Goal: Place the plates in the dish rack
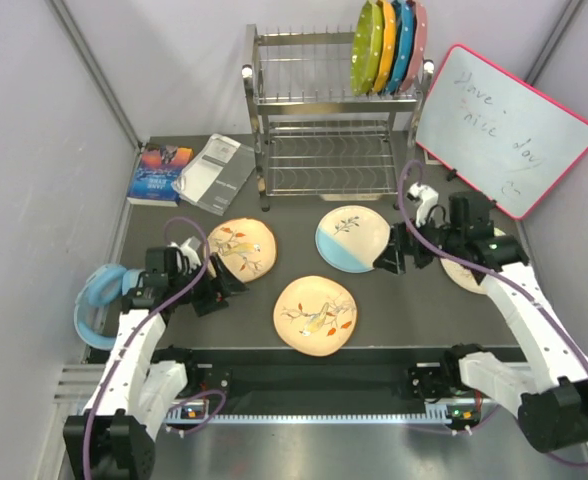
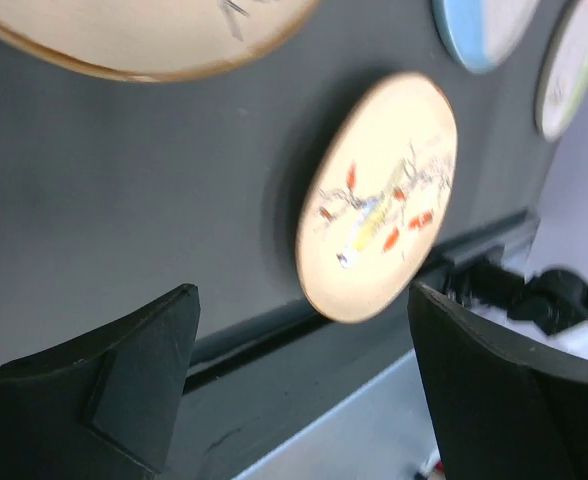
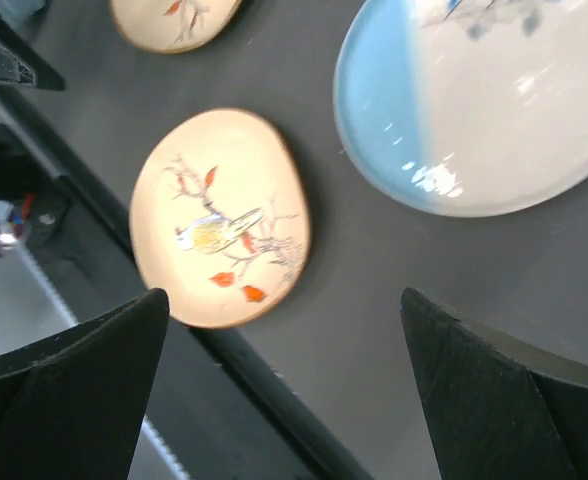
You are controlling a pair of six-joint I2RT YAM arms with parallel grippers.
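Only from above do we see the whole layout: all four plates (image 1: 315, 314) lie flat on the dark desk (image 1: 414, 310), none in the rack (image 1: 324, 150), which stands at the far edge with four dotted bright plates (image 1: 389, 45) upright in its top tier. The pale plate (image 1: 466, 275) is mostly hidden under the right arm there (the left wrist view catches a sliver of it in its top right corner). The left gripper (image 1: 229, 283) hovers just beside the left orange plate (image 1: 242, 248). The right gripper (image 1: 389, 258) hangs just beside the right rim of the half-blue plate (image 1: 353, 238). Both wrist views show us jaws spread wide with nothing between them. They also give what the top view leaves too small. The middle orange plate (image 3: 219, 215) carries a yellow-bellied bird on a bare branch with red leaves, inside a brownish rim. The half-blue plate is glossy and catches the light.
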